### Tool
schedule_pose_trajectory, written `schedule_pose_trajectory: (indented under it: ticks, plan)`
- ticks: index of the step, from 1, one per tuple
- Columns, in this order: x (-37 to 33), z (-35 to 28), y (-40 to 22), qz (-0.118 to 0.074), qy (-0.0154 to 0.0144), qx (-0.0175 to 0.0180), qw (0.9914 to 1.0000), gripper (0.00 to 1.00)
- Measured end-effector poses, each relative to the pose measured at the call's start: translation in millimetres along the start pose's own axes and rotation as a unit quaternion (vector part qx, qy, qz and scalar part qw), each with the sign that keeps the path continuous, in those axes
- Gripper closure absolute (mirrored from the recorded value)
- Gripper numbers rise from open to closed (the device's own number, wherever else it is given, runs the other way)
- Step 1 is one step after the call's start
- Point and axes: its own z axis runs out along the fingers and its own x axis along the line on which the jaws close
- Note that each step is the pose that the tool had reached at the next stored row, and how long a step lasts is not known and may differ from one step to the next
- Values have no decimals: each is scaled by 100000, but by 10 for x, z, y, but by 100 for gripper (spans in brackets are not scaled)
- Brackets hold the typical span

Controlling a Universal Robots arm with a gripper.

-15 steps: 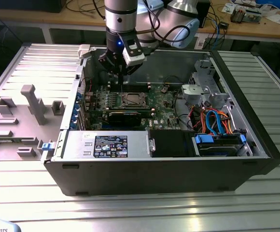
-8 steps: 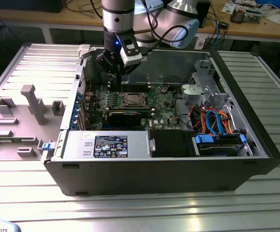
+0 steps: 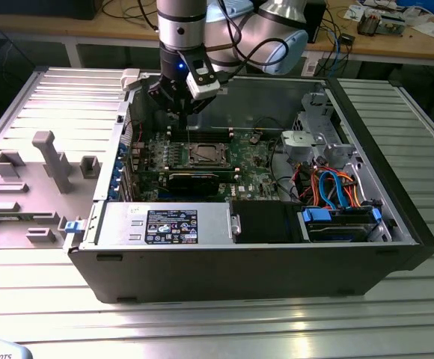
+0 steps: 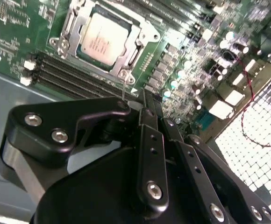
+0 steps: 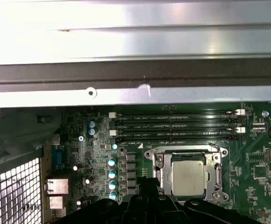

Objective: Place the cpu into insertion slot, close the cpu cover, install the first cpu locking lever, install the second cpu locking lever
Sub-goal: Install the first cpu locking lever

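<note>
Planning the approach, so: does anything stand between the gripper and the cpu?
Nothing visible does. The gripper hangs above the motherboard. The cpu lies with its top bare, and the cpu cover frames it.

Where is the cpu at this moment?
In both wrist views the cpu lies inside the window of the cpu cover on the green board, beside the long black slots.

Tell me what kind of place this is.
Probably a robotics lab or test workshop: a robot arm over an open computer case on a slatted metal table, with a cluttered workbench behind.
</note>
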Motion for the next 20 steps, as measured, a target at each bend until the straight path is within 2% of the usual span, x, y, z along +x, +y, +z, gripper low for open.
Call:
schedule_pose_trajectory:
  ticks: [5, 9, 20]
  plan:
    - [20, 18, 70, -746, 1, -78, 99997, 89]
    - [21, 28, 162, -1346, 0, -79, 99991, 89]
    - [17, 31, 165, -1359, 4, -73, 99991, 89]
